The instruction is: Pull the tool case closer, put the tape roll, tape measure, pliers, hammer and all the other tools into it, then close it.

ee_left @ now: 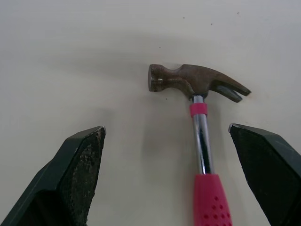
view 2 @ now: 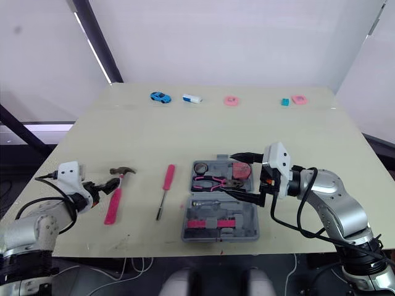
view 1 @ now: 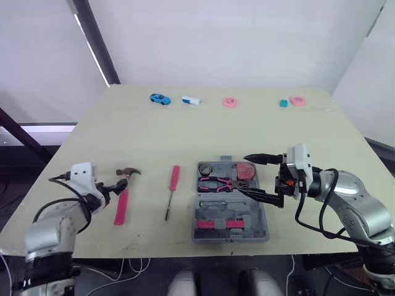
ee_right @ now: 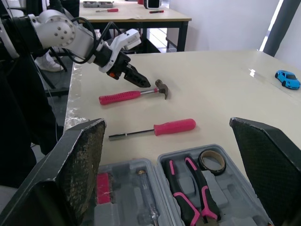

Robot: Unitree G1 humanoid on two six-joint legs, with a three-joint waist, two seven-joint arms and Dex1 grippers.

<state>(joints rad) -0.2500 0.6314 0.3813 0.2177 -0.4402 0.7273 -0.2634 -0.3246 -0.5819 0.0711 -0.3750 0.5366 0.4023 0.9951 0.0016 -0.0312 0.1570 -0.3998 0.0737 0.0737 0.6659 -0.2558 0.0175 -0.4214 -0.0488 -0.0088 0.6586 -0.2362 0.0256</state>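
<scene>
On the tabletop [view 1: 185,135] the tool case [view 1: 262,225] lay open, my right arm bent in from the side, right fingers [view 1: 262,158] spread wide and empty over its right half. My left fingers [ee_left: 80,165] stood parted astride the hammer [ee_left: 197,84], not touching it; the right wrist view showed the screwdriver [ee_right: 160,128] between hammer and case.

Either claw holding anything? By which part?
Nothing held: left claw open near the pink-handled steel hammer, not gripping it; right claw open at the grey plastic tool case.
</scene>
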